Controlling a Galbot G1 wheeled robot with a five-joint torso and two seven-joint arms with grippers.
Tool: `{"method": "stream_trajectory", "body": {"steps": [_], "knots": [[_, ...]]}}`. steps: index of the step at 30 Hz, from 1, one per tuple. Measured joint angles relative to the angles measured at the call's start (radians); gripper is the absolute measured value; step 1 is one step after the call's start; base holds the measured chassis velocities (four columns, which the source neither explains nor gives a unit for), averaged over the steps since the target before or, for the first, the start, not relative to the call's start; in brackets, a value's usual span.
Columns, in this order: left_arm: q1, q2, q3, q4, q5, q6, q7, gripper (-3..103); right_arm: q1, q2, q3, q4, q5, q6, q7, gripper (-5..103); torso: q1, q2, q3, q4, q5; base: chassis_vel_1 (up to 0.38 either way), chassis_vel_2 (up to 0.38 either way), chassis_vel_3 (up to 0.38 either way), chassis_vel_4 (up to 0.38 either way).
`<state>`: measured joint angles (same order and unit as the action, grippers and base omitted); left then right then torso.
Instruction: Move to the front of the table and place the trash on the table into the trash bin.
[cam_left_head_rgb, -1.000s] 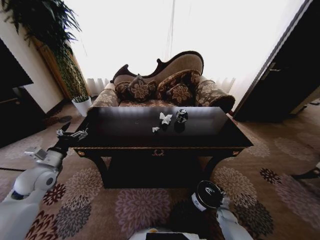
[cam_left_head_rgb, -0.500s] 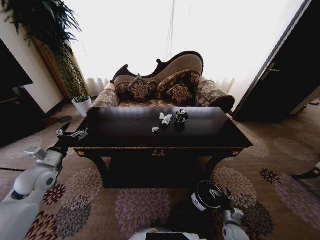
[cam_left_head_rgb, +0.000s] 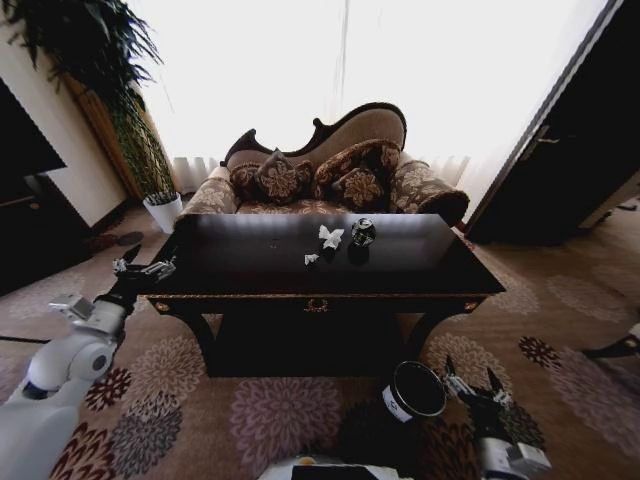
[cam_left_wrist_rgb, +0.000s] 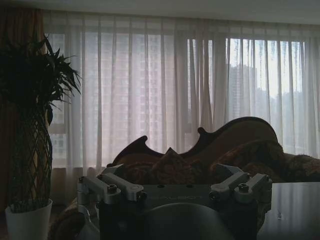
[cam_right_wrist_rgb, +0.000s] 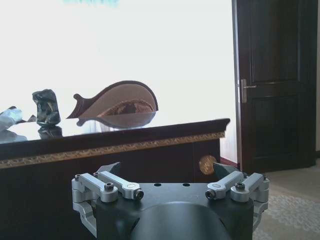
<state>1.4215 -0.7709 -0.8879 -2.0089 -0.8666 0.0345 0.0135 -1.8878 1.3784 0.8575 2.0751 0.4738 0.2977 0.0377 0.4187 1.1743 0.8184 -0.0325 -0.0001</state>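
Since prev. frame, right gripper swung out to lower right of frame, now clear of the bin at bottom centre, fingers spread open; left gripper unchanged at left, just off the table corner, fingers also apart. Table's long axis runs left-right across mid frame; on its top, centre-right, upright dented can w/ tissue just beside it and a smaller tissue scrap nearer the front edge. Bin on carpet, upright, rim facing up toward cam.
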Motion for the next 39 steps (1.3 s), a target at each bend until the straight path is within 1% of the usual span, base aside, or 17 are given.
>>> {"method": "stream_trajectory", "body": {"steps": [2, 4, 9, 10, 12, 13, 15, 17, 19, 20, 22, 24, 27, 30, 31, 32, 39], "knots": [[0.000, 0.000, 0.000, 0.000, 0.000, 0.000, 0.000, 100, 0.002, -0.003, 0.000, 0.020, 0.002, -0.011, 0.001, 100, 0.000, 0.000, 0.000, 0.0000, 0.0000, 0.000, 0.000, 0.000, 0.000], [0.000, 0.000, 0.000, 0.000, 0.000, 0.000, 0.000, 100, 0.028, -0.021, -0.005, 0.088, 0.006, -0.059, 0.005, 100, 0.000, 0.000, 0.000, 0.0000, 0.0000, 0.000, 0.000, 0.000, 0.000], [0.000, 0.000, 0.000, 0.000, 0.000, 0.000, 0.000, 100, 0.106, -0.065, -0.030, 0.131, 0.010, -0.128, 0.027, 100, 0.000, 0.000, 0.000, 0.0000, 0.0002, 0.000, 0.000, 0.000, 0.000], [0.000, 0.000, 0.000, 0.000, 0.000, 0.000, 0.000, 100, 0.156, -0.105, -0.050, 0.139, 0.021, -0.166, 0.047, 100, 0.000, 0.000, 0.000, 0.0001, 0.0002, 0.000, 0.000, 0.000, 0.000], [0.000, 0.000, 0.000, 0.000, 0.000, 0.000, 0.000, 100, 0.196, -0.146, -0.074, 0.143, 0.039, -0.200, 0.068, 100, 0.000, 0.000, 0.000, 0.0001, 0.0002, 0.000, 0.000, 0.000, 0.000], [0.000, 0.000, 0.000, 0.000, 0.000, 0.000, 0.000, 100, 0.196, -0.146, -0.074, 0.143, 0.039, -0.200, 0.068, 100, 0.000, 0.000, 0.000, 0.0001, 0.0002, 0.000, 0.000, 0.000, 0.000], [0.000, 0.000, 0.000, 0.000, 0.000, 0.000, 0.000, 100, 0.260, -0.240, -0.118, 0.151, 0.089, -0.260, 0.094, 100, 0.000, 0.000, 0.000, 0.0000, 0.0002, 0.000, 0.000, 0.000, 0.000], [0.000, 0.000, 0.000, 0.000, 0.000, 0.000, 0.000, 100, 0.302, -0.304, -0.145, 0.147, 0.110, -0.288, 0.101, 100, 0.000, 0.000, 0.000, 0.0003, 0.0001, 0.000, 0.000, 0.000, 0.000], [0.000, 0.000, 0.000, 0.000, 0.000, 0.000, 0.000, 100, 0.318, -0.327, -0.155, 0.140, 0.115, -0.295, 0.102, 100, 0.000, 0.000, 0.000, 0.0002, 0.0002, 0.000, 0.000, 0.000, 0.000], [0.000, 0.000, 0.000, 0.000, 0.000, 0.000, 0.000, 100, 0.356, -0.378, -0.178, 0.121, 0.129, -0.306, 0.102, 100, 0.000, 0.000, 0.000, 0.0001, 0.0002, 0.000, 0.000, 0.000, 0.000], [0.000, 0.000, 0.000, 0.000, 0.000, 0.000, 0.000, 100, 0.408, -0.427, -0.207, 0.091, 0.155, -0.319, 0.102, 100, 0.000, 0.000, 0.000, 0.0000, 0.0002, 0.000, 0.000, 0.000, 0.000], [0.000, 0.000, 0.000, 0.000, 0.000, 0.000, 0.000, 100, 0.417, -0.435, -0.213, 0.085, 0.159, -0.321, 0.102, 100, 0.000, 0.000, 0.000, 0.0001, 0.0002, 0.000, 0.000, 0.000, 0.000], [0.000, 0.000, 0.000, 0.000, 0.000, 0.000, 0.000, 100, 0.543, -0.529, -0.298, -0.002, 0.223, -0.336, 0.105, 100, 0.000, 0.000, 0.000, 0.0000, 0.0003, 0.000, 0.000, 0.000, 0.000], [0.000, 0.000, 0.000, 0.000, 0.000, 0.000, 0.000, 100, 0.585, -0.553, -0.323, -0.033, 0.237, -0.337, 0.105, 100, 0.000, 0.000, 0.000, 0.0001, 0.0004, 0.000, 0.000, 0.000, 0.000], [0.000, 0.000, 0.000, 0.000, 0.000, 0.000, 0.000, 100, 0.634, -0.577, -0.351, -0.065, 0.251, -0.340, 0.104, 100, 0.000, 0.000, 0.000, 0.0001, 0.0002, 0.000, 0.000, 0.000, 0.000], [0.000, 0.000, 0.000, 0.000, 0.000, 0.000, 0.000, 100, 0.766, -0.619, -0.442, -0.127, 0.296, -0.358, 0.106, 100, 0.000, 0.000, 0.000, 0.0000, 0.0002, 0.000, 0.000, 0.000, 0.000], [0.000, 0.000, 0.000, 0.000, 0.000, 0.000, 0.000, 100, 0.932, -0.626, -0.606, -0.232, 0.324, -0.362, 0.109, 100, 0.000, 0.000, 0.000, 0.0001, 0.0001, 0.000, 0.000, 0.000, 0.000]]}}
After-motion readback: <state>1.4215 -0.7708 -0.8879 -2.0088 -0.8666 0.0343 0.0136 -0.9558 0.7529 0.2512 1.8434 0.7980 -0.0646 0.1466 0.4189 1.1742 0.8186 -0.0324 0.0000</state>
